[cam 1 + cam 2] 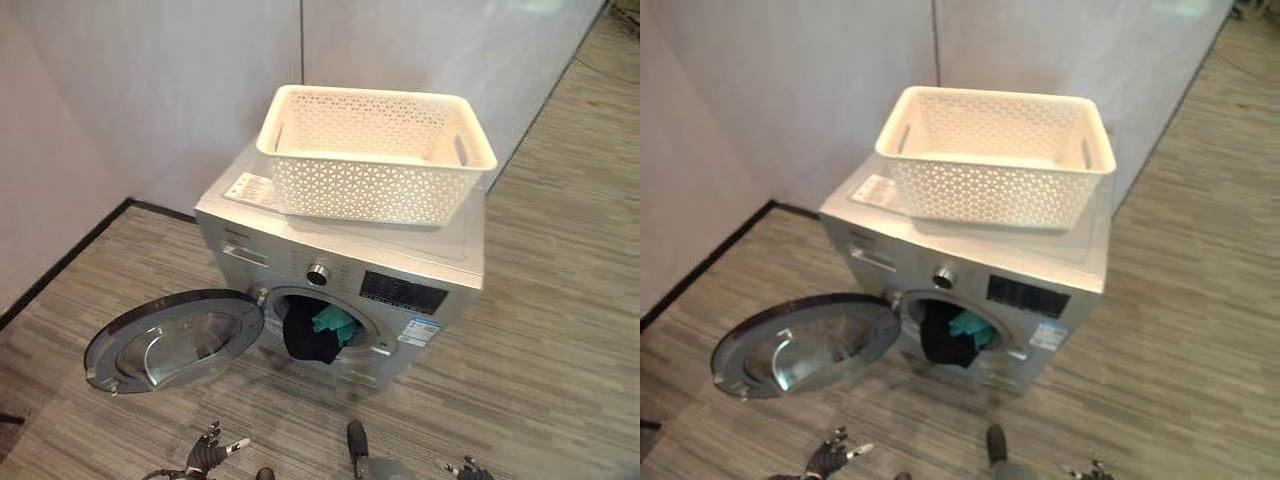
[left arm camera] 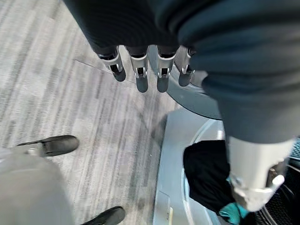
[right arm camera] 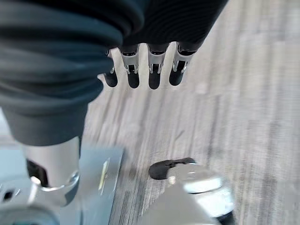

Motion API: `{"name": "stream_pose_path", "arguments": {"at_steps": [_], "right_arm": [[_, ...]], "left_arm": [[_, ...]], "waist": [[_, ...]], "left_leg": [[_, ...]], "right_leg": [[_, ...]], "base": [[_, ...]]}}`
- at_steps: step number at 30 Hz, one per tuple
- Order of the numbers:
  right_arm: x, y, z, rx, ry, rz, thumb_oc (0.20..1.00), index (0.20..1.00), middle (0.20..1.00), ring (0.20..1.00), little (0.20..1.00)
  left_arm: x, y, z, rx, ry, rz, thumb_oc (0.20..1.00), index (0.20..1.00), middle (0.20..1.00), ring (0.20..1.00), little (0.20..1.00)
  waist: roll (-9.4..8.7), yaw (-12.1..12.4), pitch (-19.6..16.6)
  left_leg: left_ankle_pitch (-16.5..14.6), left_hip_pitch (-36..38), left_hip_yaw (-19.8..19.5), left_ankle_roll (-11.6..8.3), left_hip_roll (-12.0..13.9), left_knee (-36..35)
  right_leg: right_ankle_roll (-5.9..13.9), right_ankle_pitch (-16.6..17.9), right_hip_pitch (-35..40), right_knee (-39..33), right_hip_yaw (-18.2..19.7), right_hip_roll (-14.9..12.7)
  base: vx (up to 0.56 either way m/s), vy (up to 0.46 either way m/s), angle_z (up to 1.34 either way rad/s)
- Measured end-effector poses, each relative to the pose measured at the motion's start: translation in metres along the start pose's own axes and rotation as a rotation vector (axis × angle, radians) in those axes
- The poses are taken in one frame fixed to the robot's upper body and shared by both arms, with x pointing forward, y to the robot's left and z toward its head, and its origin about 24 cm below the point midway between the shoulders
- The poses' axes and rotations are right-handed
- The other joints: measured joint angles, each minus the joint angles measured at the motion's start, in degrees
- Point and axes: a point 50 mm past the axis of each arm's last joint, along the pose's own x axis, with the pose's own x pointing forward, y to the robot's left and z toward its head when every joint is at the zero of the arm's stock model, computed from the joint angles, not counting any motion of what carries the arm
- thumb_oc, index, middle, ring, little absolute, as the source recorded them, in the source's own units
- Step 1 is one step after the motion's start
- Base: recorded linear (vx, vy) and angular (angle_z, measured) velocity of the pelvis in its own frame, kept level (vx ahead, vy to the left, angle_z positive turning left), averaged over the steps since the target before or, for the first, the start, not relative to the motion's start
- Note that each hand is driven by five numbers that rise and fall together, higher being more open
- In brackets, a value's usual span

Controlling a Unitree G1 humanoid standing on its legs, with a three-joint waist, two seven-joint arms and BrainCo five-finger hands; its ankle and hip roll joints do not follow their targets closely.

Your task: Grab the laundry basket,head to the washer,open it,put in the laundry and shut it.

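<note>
We find the washer door [image 1: 175, 340] swung wide toward our left hand [image 1: 207, 452], the nearer one. Both the left and the right hand [image 1: 470, 468] hang relaxed and empty. Dark laundry [image 1: 312, 338] droops over the drum's rim.

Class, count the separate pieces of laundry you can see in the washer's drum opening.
2: a black garment draping over the drum's lower rim, and a teal piece just behind it. More may lie hidden deeper inside.

The two head views are looking down from above at the washer [image 1: 350, 270], sharing nearly the same scene. Each wrist view is looking from very close along its own hand toward the floor [image 3: 225, 93], the left one also catching the washer's open front.
</note>
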Motion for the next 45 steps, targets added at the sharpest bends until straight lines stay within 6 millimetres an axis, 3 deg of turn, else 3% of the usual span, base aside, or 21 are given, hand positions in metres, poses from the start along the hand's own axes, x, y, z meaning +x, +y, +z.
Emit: {"name": "stream_pose_path", "arguments": {"at_steps": [4,15,25,27,29,31,37,44,45], "right_arm": [[-0.001,-0.005,-0.001,0.108,-0.011,-0.007,1.0,1.0,1.0,1.0,1.0],[0.003,0.005,0.015,0.023,-0.053,0.043,1.0,1.0,1.0,1.0,1.0],[0.003,0.004,0.013,0.02,-0.049,0.039,1.0,1.0,1.0,1.0,1.0],[0.003,0.005,0.015,0.02,-0.052,0.042,1.0,1.0,1.0,1.0,1.0],[0.003,0.005,0.01,0.013,-0.028,0.058,1.0,1.0,1.0,1.0,1.0],[0.002,0.005,0.006,0.014,-0.011,0.067,1.0,1.0,1.0,1.0,1.0],[0.003,0.002,0.012,0.018,-0.024,0.06,1.0,1.0,1.0,1.0,1.0],[0.005,0.004,0.02,0.006,-0.044,0.058,1.0,1.0,1.0,1.0,1.0],[0.007,0.006,0.029,-0.019,-0.065,0.046,1.0,1.0,1.0,1.0,1.0]], "left_arm": [[-0.001,0.0,-0.003,-0.003,0.009,-0.009,1.0,1.0,1.0,1.0,1.0],[-0.007,-0.002,-0.018,-0.069,0.059,-0.022,1.0,1.0,1.0,1.0,1.0],[-0.008,-0.001,-0.022,-0.103,0.078,-0.008,1.0,1.0,1.0,1.0,1.0],[-0.008,-0.001,-0.022,-0.132,0.076,0.0,1.0,1.0,1.0,1.0,1.0],[-0.005,-0.001,-0.019,-0.141,0.087,-0.001,1.0,1.0,1.0,1.0,1.0],[-0.005,-0.001,-0.021,-0.146,0.102,-0.001,1.0,1.0,1.0,1.0,1.0],[-0.013,-0.008,-0.038,-0.162,0.168,-0.013,1.0,1.0,1.0,1.0,1.0],[-0.013,-0.008,-0.039,-0.162,0.169,-0.012,1.0,1.0,1.0,1.0,1.0],[-0.013,-0.008,-0.038,-0.162,0.164,-0.011,1.0,1.0,1.0,1.0,1.0]], "waist": [[0.16,-0.4,0.13],[0.3,0.62,0.05],[0.47,0.61,-0.13],[0.37,0.97,-0.88],[0.56,2.75,-1.03],[0.78,3.73,-1.16],[2.51,5.29,-2.26],[2.48,6.21,-2.12],[2.56,6.78,-1.8]], "left_leg": [[0.03,0.91,0.35,0.04,-0.02,-0.7],[-0.11,1.72,0.12,0.21,0.09,-0.82],[-0.13,1.68,-0.61,0.22,0.28,-0.72],[-0.1,1.5,-1.16,0.23,0.42,-0.73],[-0.09,1.18,-0.09,0.23,0.7,-0.66],[-0.1,0.71,-0.25,0.23,0.87,-0.72],[-0.06,0.86,0.1,0.11,1.22,-0.84],[0.05,0.94,-1.1,-0.1,1.35,-0.86],[0.12,0.83,-1.23,-0.2,1.35,-0.8]], "right_leg": [[0.02,-0.01,0.38,0.0,0.23,0.02],[0.14,-0.18,1.21,-0.01,-0.14,0.01],[0.14,-0.19,1.77,0.0,-0.78,0.07],[-0.04,-0.36,1.86,-0.01,-1.85,-0.18],[-0.32,-0.65,1.54,-0.02,-8.12,-1.6],[-0.32,-0.64,1.38,-0.01,-10.86,-2.15],[-0.41,-0.55,1.88,-0.02,-11.67,-2.21],[-0.33,-0.82,2.68,-0.02,-13.05,-2.28],[-0.34,-0.8,2.68,-0.02,-13.2,-2.3]], "base": [[0.0,0.015,-0.04],[0.0,0.001,0.0],[0.0,-0.007,0.03],[0.02,-0.007,0.08],[0.01,-0.004,-0.02],[0.03,-0.004,0.12],[0.01,-0.002,0.07],[-0.01,0.002,0.09],[-0.15,-0.004,0.04]]}}
